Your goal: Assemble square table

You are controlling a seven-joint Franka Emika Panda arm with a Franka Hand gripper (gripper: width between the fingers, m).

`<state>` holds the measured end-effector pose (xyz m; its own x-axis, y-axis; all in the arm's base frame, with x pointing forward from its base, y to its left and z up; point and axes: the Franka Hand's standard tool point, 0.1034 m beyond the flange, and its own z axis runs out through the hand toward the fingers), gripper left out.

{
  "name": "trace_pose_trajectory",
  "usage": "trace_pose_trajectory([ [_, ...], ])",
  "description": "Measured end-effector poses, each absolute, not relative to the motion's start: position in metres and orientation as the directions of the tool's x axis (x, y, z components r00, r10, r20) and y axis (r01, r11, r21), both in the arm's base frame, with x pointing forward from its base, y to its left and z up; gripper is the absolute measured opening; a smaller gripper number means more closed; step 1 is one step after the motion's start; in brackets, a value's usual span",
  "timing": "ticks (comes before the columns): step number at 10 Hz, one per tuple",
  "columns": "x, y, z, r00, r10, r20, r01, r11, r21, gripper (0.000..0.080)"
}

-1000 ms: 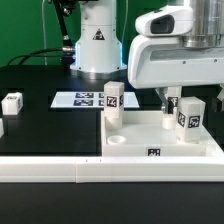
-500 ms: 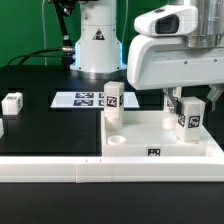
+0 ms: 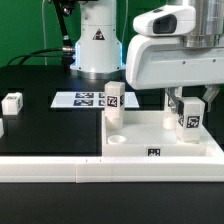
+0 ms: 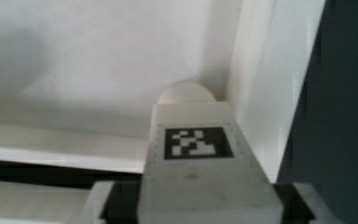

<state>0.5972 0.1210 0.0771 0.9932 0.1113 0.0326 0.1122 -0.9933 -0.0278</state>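
The square table's white tabletop (image 3: 140, 131) lies at the exterior view's right, tag on its near side. One white tagged leg (image 3: 113, 100) stands upright in its far left corner socket. A second leg (image 3: 188, 120) stands at the tabletop's right side. My gripper (image 3: 189, 103) comes down over it with a finger on each side. In the wrist view the leg (image 4: 197, 140) fills the gap between the fingers (image 4: 119, 202), and both pads press its sides above the tabletop floor (image 4: 87, 60). The gripper (image 4: 197, 203) is shut on this leg.
A loose leg (image 3: 12, 104) lies on the black table at the exterior view's left, another at the frame edge (image 3: 1, 128). The marker board (image 3: 80, 99) lies behind the tabletop. The long white border wall (image 3: 60, 170) runs along the front. The robot base (image 3: 97, 45) stands at the back.
The fingers have come together from wide open onto the right-hand leg. The arm and the leg have stayed in place.
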Motion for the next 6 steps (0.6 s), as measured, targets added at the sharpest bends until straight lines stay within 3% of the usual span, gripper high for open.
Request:
trace_pose_trajectory([
  [3, 0.5968, 0.1203, 0.0762, 0.977, -0.210, 0.029, -0.208, -0.977, -0.043, 0.0290],
  [6, 0.5963, 0.1191, 0.0755, 0.854, -0.520, 0.011, -0.519, -0.853, -0.058, 0.0290],
])
